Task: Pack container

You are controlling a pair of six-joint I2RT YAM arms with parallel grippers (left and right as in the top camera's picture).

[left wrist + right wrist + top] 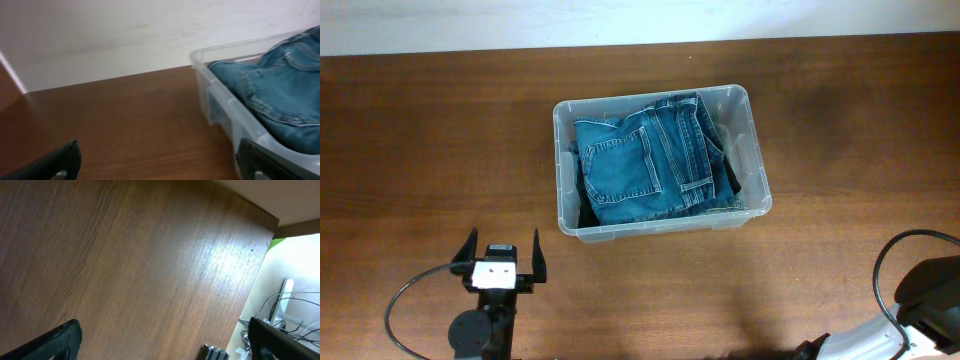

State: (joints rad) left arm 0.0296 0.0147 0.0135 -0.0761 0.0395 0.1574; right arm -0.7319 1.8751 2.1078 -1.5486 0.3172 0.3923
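The container (660,226), a clear rectangular plastic bin with rounded corners, sits on the brown wooden table (420,150) just right of centre in the upper half of the overhead frame, turned slightly off square. Folded blue jeans (645,160) lie inside it with a back pocket facing up. They fill most of the floor, and a dark strip of fabric shows along their right edge.

The left gripper (504,242) is in the lower left of the overhead frame, well apart from the container and pointing towards the top of the frame. Its jaws are spread wide with nothing between them. In the left wrist view its two dark fingers (62,160) sit at the bottom corners. The near corner of the bin and the denim fill the right side, and a white wall (100,40) runs across the top.

In the overhead view only part of the right arm (932,285) shows, in the lower right corner, with a black cable (882,262) looping beside it. The right gripper (162,342) appears in its own wrist view, with jaws released and far apart over bare wood, holding nothing. The table edge and tangled wires (295,305) show at the right of that frame
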